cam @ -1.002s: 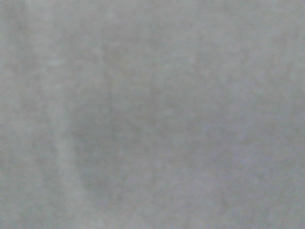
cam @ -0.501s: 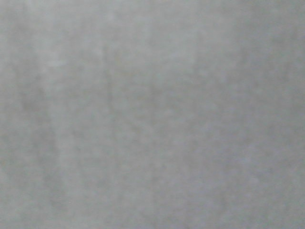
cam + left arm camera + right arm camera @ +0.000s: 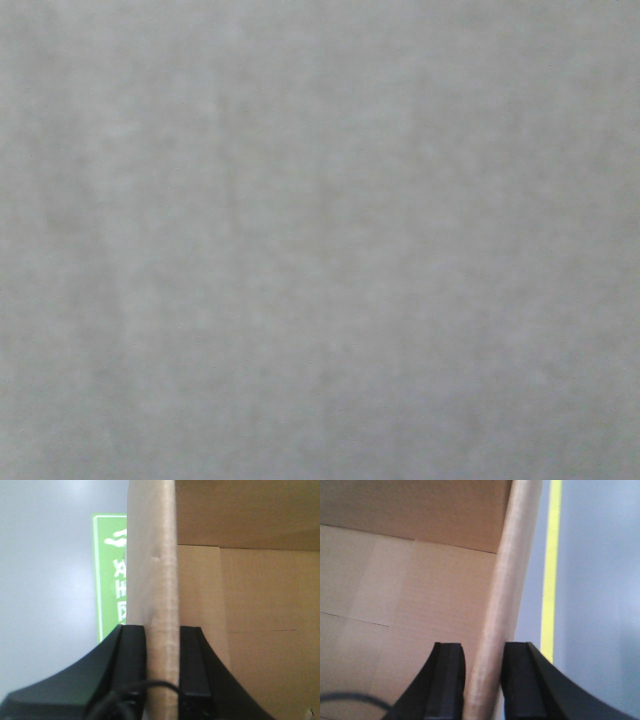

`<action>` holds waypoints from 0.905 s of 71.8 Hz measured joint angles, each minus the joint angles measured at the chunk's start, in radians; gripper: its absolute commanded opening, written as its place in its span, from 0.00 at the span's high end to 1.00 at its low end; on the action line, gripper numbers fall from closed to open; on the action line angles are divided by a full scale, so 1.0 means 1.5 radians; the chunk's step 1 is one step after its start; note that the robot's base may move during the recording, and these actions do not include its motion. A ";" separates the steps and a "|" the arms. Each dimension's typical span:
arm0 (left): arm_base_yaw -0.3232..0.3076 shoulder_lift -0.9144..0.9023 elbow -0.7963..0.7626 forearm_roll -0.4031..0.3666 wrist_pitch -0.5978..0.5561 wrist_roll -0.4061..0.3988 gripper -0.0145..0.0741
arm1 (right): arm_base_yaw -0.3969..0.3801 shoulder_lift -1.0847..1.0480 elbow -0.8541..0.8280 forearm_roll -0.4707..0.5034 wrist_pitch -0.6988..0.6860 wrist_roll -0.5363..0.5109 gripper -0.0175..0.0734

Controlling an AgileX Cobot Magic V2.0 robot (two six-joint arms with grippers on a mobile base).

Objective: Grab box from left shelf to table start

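**Box pinched on two walls, between shelf and counter**

The left arm's jaws are clamped on an upright wall of the open brown corrugated cardboard box. One black finger presses the outer face and the other the inner face, and the wall's top edge runs straight ahead from between them. The right arm's jaws are clamped the same way on another wall of the box, with the box's bare interior on their inner side. So the box hangs between the two arms, held by its rim.

Outside the left jaws there is a green sign with white lettering against a pale grey surface. Outside the right jaws a yellow stripe runs along a grey surface below. The front camera gives only a flat grey blur. Neither the left shelf nor a counter can be made out in any view.

The step in hand looks like the carry, with the box gripped and off the shelf. The next move calls for both arms to travel together at a fixed spacing so the thin walls are not bent or torn. The box then needs lowering level onto the counter, and only after that should either pair of jaws part.
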 measured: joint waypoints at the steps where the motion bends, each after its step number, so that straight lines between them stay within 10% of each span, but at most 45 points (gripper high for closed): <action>1: 0.000 0.000 0.000 0.000 0.000 0.000 0.95 | 0.000 0.000 0.000 0.000 0.000 0.000 0.73; 65: 0.000 0.000 0.000 0.000 0.000 0.000 0.95 | 0.000 0.000 0.000 -0.004 0.000 -0.001 0.73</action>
